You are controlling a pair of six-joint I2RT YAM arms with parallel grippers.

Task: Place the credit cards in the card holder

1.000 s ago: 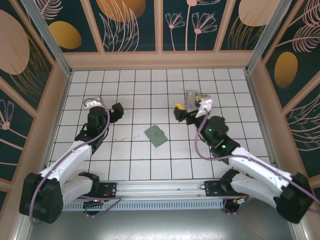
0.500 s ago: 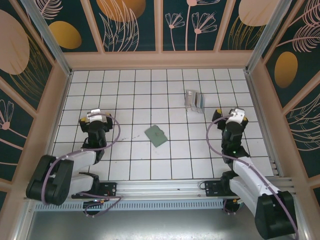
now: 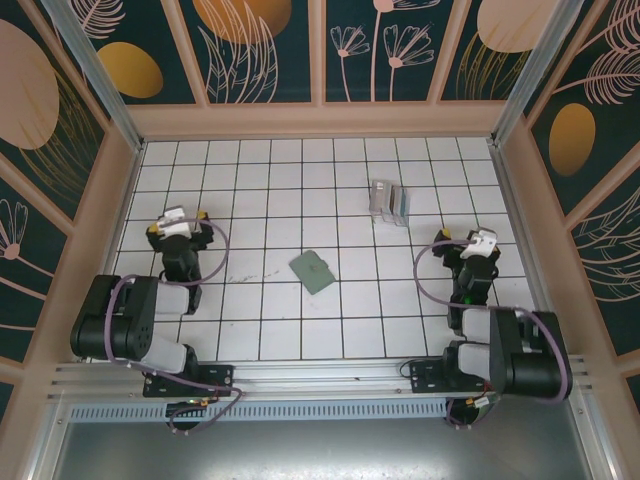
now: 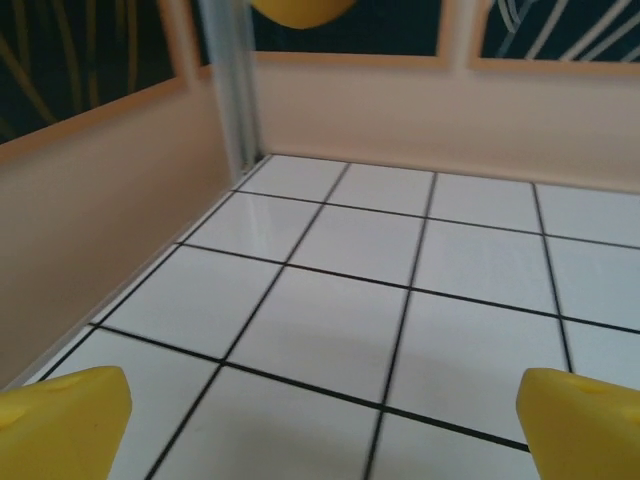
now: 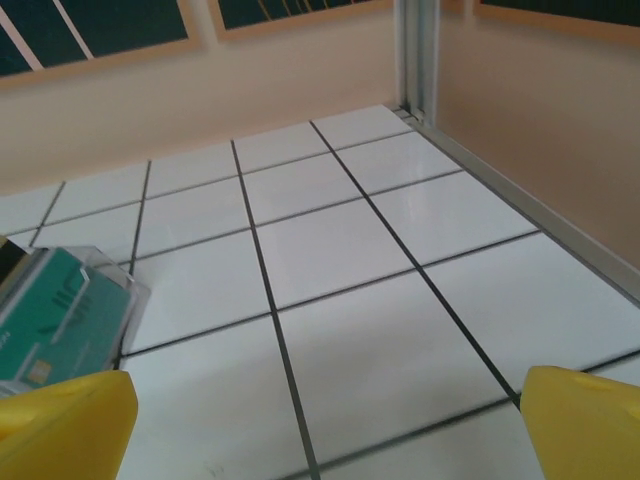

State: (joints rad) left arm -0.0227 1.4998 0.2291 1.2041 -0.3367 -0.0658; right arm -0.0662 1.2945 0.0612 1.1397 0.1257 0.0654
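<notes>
The credit cards (image 3: 388,202) stand in a clear plastic card holder on the white tiles, right of centre and towards the back. A sage-green thing lies flat at the middle of the floor. My left gripper (image 3: 179,227) hovers at the left side, open, well away from both. My right gripper (image 3: 467,244) is at the right side, open, in front and to the right of the cards. In the right wrist view a teal card (image 5: 60,310) shows at the left edge, beyond the empty open gripper (image 5: 320,430). The left wrist view has bare tiles between the open gripper's (image 4: 320,430) yellow fingertips (image 4: 60,420).
Peach walls enclose the tiled floor on three sides. A metal corner post (image 4: 232,85) stands ahead of the left gripper and another (image 5: 418,55) ahead of the right. Both arms are folded back near their bases at the front rail (image 3: 320,375).
Both arms have drawn back towards the near edge and folded up. The right gripper left the spot beside the cards and moved right; the left moved outward to the left. Cards and holder stayed put.
</notes>
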